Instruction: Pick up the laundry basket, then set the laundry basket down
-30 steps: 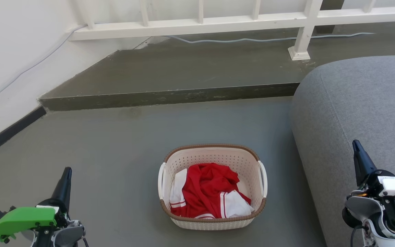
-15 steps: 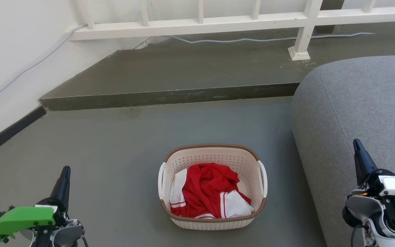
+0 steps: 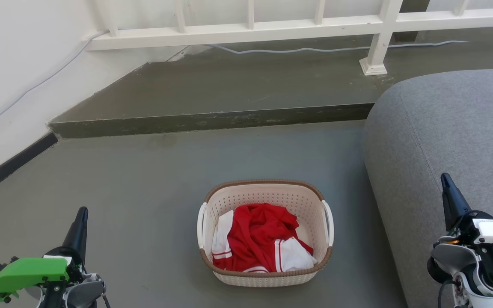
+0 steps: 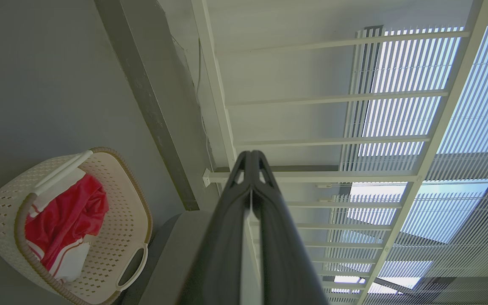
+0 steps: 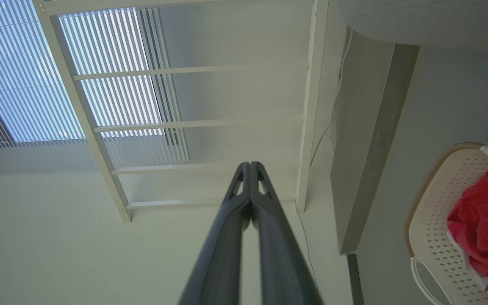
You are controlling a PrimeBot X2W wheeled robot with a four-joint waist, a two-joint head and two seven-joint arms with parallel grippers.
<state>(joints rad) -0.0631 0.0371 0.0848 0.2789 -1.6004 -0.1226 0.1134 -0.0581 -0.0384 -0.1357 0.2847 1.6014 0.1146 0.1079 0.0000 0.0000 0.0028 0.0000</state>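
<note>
On grey floor [image 3: 144, 192], just beside sofa [image 3: 443, 128] and short of raised step [image 3: 212, 119], found laundry basket [image 3: 268, 194] standing upright and level, with red-and-white garment [image 3: 259, 235] heaped inside. Logged left claw [image 3: 82, 210] low at left and right claw [image 3: 443, 176] low at right, both well apart from basket and pointing up the head view. Read both claws as fully closed, pressed tip to tip, gripping nothing. Could not fix the stage: fitted equally a basket waiting to be lifted and a basket already put back down, so called no move. Rated left handle [image 3: 201, 224] and right handle [image 3: 328, 222] as the sound holds for any carry, taken on both sides together and kept level, given soft load bunched toward near wall and perforated plastic likely to flex. Flagged sofa flank near right handle as tight room on that side. Took layout of both claws against basket from head view. Took from left wrist view the closed seam between fingers [image 4: 231, 228] and the open slot of right handle next to sofa. Took from right wrist view the same closed seam, plus slatted window blinds [image 5: 108, 51] behind white railing [image 5: 193, 124].
</note>
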